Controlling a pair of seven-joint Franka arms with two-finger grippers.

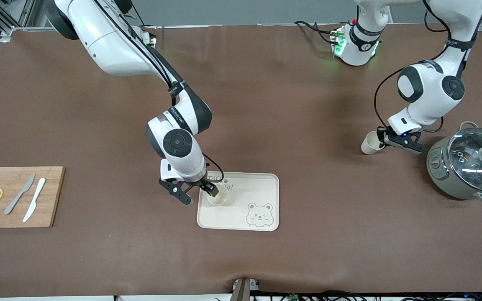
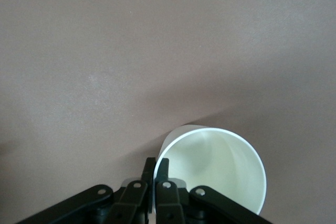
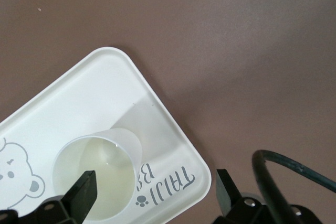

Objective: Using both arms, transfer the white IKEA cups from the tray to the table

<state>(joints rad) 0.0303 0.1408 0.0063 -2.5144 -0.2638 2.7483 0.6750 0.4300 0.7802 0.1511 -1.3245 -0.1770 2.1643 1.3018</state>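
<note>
One white cup (image 1: 217,197) stands upright on the cream tray (image 1: 262,188), near the tray's corner toward the right arm's end of the table, beside the grey "TAIJI BEAR" lettering. The right gripper (image 1: 199,195) is still above this cup with its fingers spread wide, one finger over the cup's mouth and the other outside the tray edge, so the cup wall looks to sit below them, not yet pinched. The next move, by my judgement, calls for lining up and lowering to the rim wall, then closing on it and lifting straight up.

The second cup (image 1: 371,143) is well away from the tray, toward the left arm's end of the table, tilted and pinched at its rim by the left gripper (image 1: 383,138), low over the brown table (image 1: 291,104); whether it touches is unclear. It looks ready to be set down and released.

Both cups are smooth, tapered, handleless. The tray is a glossy rounded rectangle with a bear face drawing (image 1: 259,214). The table covering is matte.
</note>
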